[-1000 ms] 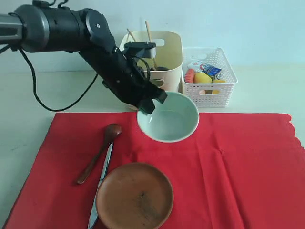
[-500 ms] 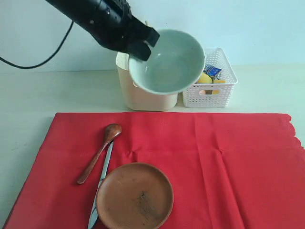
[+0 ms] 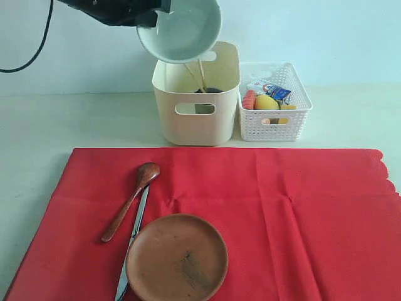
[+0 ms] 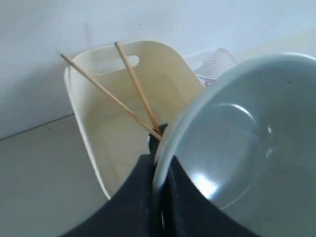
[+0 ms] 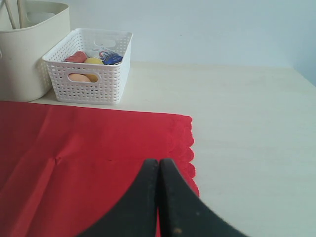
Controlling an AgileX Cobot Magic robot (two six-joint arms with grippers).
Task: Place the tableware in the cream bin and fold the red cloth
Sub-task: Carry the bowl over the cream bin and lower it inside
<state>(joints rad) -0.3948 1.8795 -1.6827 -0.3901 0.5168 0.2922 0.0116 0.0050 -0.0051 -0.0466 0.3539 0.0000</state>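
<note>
A pale table against a light blue wall carries the red cloth [image 3: 250, 219], with the cream bin [image 3: 196, 100] at its far edge. Within the last second the bowl [image 3: 182, 28] has risen off the cloth and now hangs tilted above the bin, ready to lower beside the chopsticks [image 4: 133, 94]. The left gripper [image 4: 160, 173], arm raised high, pinches its rim; the right gripper [image 5: 158, 170] rests closed and empty over the cloth's near right.

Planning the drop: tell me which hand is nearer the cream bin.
Left. The left hand holds the bowl just above the cream bin; the right hand hovers shut over the red cloth, off to the side.
</note>
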